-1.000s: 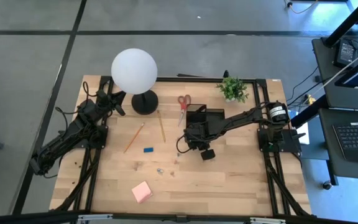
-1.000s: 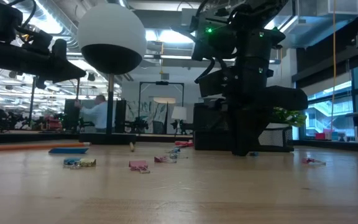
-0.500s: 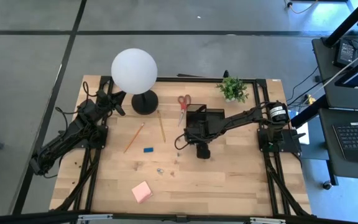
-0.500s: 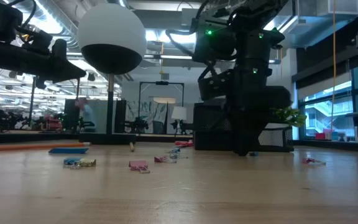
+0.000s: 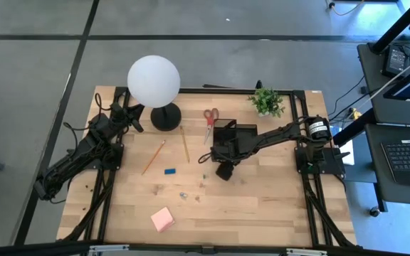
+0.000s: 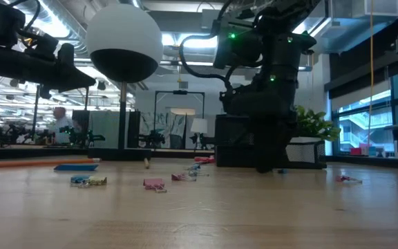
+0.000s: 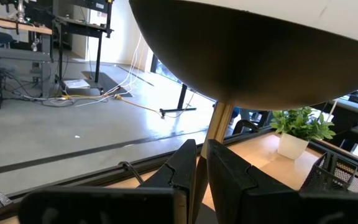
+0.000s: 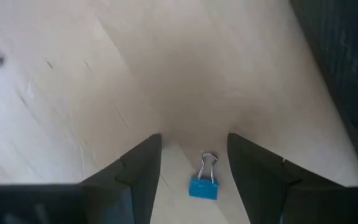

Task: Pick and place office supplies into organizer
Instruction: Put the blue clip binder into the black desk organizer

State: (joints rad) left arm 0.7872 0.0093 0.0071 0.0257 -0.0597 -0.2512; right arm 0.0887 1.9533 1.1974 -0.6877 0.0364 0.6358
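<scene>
R gripper (image 8: pixel 193 163) hung low over the bench (image 5: pixel 262 206), just in front of the organizer (image 5: pixel 235 133), fingers apart w/ a small blue binder clip (image 8: pixel 203 183) lying flat on the wood between them. Nothing held yet; clip touched neither finger as far as the wrist view showed.

L gripper (image 7: pixel 201 163) was parked up by the white globe lamp (image 5: pixel 153 80), fingers nearly together, empty.

Step in hand, by my read: grab that clip. To do it well: drop straight down so the fingertips bracket the blue body, not the wire loops, which would likely slip or pivot. Keep the clip centred in the gap, close gently, then lift clear before swinging to the organizer, which sat right beside the arm, so a short move.

Still out on the bench: red-handled scissors (image 5: pixel 210 121) beside the organizer, two pencils (image 5: pixel 184 144), blue eraser (image 5: pixel 169 171), pink sticky pad (image 5: pixel 162 219), a few more clips (image 6: pixel 153 183) scattered mid-bench.
</scene>
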